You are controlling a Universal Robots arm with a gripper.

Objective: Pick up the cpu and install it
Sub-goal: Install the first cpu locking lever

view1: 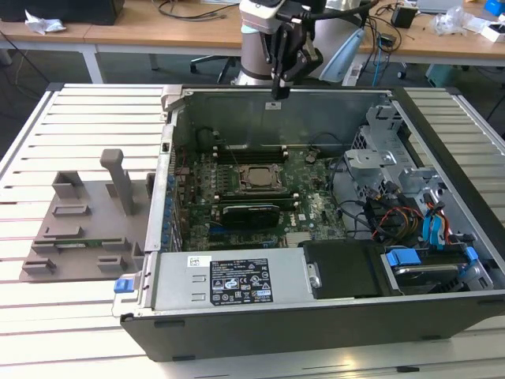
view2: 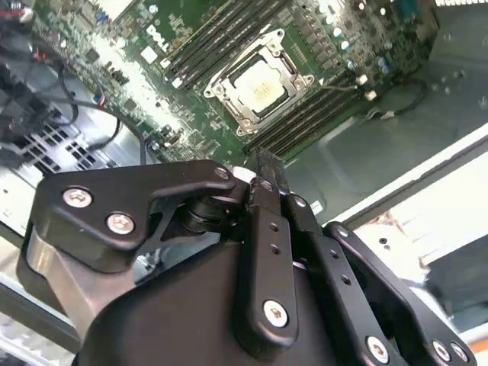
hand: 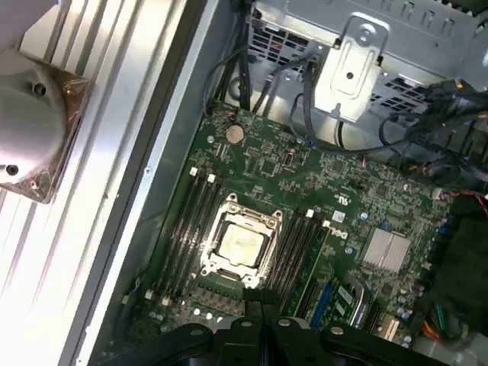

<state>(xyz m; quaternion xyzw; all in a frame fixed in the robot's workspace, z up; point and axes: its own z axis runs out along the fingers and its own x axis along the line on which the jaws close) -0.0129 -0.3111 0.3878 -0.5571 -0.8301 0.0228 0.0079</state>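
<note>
The cpu (view1: pixel 256 178) lies flat inside the socket frame on the green motherboard (view1: pixel 316 197) of the open computer case; its silver top shows in both wrist views (view2: pixel 259 84) (hand: pixel 240 244). My gripper (view1: pixel 280 91) hangs high over the motherboard, well above the cpu and apart from it. In both wrist views the black fingers (view2: pixel 267 164) (hand: pixel 259 299) stand pressed together with nothing between them.
Memory slots (hand: pixel 187 221) flank the socket on both sides. A power supply (view1: pixel 229 280) lines the case's front, with drive cages and cables (view1: pixel 410 213) at the exterior view's right. A grey fixture (view1: pixel 87 225) stands on the slatted table at the exterior view's left.
</note>
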